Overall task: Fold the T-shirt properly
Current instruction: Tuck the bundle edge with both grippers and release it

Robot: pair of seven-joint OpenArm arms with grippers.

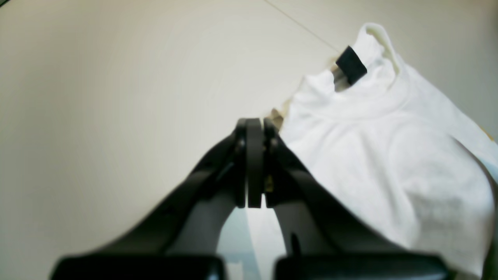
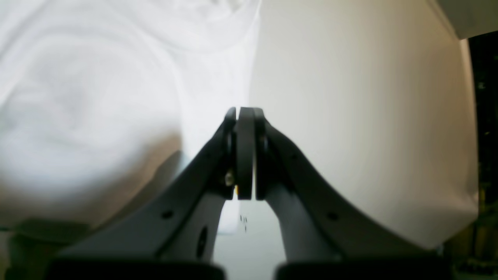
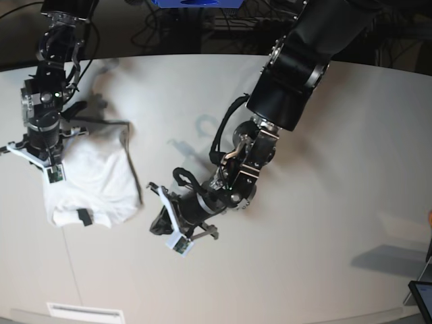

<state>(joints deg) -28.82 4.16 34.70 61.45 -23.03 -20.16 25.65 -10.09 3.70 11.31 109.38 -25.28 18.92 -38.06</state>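
Observation:
The T-shirt (image 3: 94, 181) lies as a compact white bundle at the left of the table, plain side up, its small black neck tag (image 3: 84, 217) near the front edge. In the left wrist view the T-shirt (image 1: 389, 147) fills the right side and the neck tag (image 1: 351, 65) sits at its collar. My left gripper (image 1: 255, 122) is shut with nothing in it, above the bare table just left of the cloth; in the base view the left gripper (image 3: 160, 225) is a little right of the bundle. My right gripper (image 2: 245, 111) is shut and empty at the edge of the T-shirt (image 2: 97, 97).
The pale table (image 3: 304, 256) has a thin seam line (image 1: 299, 25). Its edge (image 2: 472, 116) shows at the right of the right wrist view, with dark clutter beyond. Cables lie behind the table, and a dark device (image 3: 422, 297) sits at the lower right corner.

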